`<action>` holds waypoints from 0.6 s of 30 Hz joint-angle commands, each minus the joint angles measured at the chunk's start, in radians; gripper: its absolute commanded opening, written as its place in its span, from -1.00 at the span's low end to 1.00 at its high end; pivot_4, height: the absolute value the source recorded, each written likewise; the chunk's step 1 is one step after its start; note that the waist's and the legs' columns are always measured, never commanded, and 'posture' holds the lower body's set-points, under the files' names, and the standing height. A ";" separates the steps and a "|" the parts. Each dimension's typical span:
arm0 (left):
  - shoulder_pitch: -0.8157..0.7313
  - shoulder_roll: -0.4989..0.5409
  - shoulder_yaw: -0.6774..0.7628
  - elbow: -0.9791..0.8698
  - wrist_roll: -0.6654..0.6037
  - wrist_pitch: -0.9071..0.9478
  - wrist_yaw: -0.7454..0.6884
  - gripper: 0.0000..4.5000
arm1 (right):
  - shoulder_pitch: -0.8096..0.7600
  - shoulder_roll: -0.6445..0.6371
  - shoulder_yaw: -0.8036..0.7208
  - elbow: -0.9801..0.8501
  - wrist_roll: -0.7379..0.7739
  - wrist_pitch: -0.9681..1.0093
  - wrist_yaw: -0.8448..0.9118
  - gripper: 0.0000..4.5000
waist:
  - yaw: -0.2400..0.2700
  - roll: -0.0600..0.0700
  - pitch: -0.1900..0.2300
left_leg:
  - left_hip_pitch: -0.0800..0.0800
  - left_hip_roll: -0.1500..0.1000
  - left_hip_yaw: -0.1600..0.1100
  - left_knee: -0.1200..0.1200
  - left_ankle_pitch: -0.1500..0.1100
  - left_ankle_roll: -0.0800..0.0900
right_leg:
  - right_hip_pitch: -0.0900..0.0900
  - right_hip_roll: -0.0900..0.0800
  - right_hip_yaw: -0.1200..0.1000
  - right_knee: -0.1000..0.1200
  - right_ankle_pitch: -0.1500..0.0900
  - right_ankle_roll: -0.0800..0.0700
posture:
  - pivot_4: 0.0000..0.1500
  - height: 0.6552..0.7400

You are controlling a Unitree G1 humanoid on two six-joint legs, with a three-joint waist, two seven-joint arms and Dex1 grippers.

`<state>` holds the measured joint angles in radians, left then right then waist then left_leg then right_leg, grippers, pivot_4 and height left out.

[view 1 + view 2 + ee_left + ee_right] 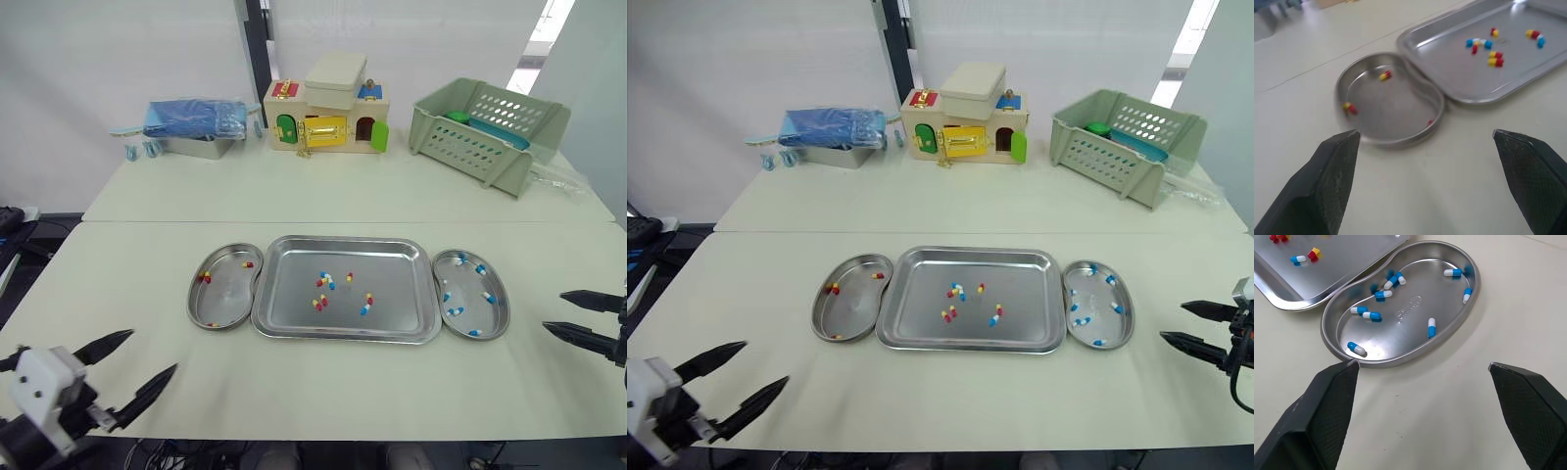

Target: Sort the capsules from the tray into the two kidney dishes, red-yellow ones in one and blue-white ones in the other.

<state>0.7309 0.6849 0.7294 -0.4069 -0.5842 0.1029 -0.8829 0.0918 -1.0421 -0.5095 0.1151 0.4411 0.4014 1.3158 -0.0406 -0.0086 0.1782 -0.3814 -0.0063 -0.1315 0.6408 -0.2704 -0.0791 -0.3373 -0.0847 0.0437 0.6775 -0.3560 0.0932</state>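
Spread wide and holding nothing, the left gripper [154, 351] hangs low over the near table edge, well apart from the dishes. The right gripper [554, 310] does likewise at the far right, its two fingers parted and empty, pointing toward the right kidney dish [468, 294].

That dish sits with its curved-in side just beside the tray [392, 284], and the left kidney dish [230, 294] mirrors it on the other side. The layout probably lets each arm serve its own dish with a short carry. Red-yellow capsules lie in the left dish and blue-white ones in the right, so the sorting looks partly done.

A mixed scatter of capsules [325, 281] lies around the tray's middle, both colours together, some touching.

From the head views the dish contents are small specks. The left wrist view brings them closer: two red-yellow capsules [1384, 75] on the dish floor and a third tucked against the near wall. The right wrist view lets the blue-white capsules [1372, 315] be counted, about eight, spread along the dish floor.
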 commanded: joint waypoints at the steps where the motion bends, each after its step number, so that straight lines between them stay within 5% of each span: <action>1: -0.041 0.055 0.111 0.143 0.017 -0.006 -0.027 1.00 | 0.010 -0.018 0.020 0.023 -0.031 -0.076 0.030 0.98 | 0.000 0.000 0.000 | 0.000 0.000 0.000 0.000 0.000 0.000 | 0.000 0.000 0.000 0.000 0.000 0.000 | 1.00 1.00; 18: -0.280 0.248 0.044 0.440 0.123 0.078 -0.118 1.00 | 0.136 0.065 -0.018 -0.076 0.013 -0.086 -0.016 0.98 | 0.005 -0.002 0.001 | 0.000 0.000 0.000 -0.001 0.000 0.000 | 0.000 0.000 0.000 0.000 0.000 0.000 | 1.00 1.00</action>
<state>0.4589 0.9113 0.7636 0.0181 -0.4674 0.1880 -0.9874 0.2229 -0.9748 -0.4782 0.0747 0.4264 0.3145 1.3041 -0.0355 -0.0105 0.1794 -0.3810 -0.0061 -0.1321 0.6394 -0.2703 -0.0794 -0.3374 -0.0849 0.0431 0.6774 -0.3560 0.0932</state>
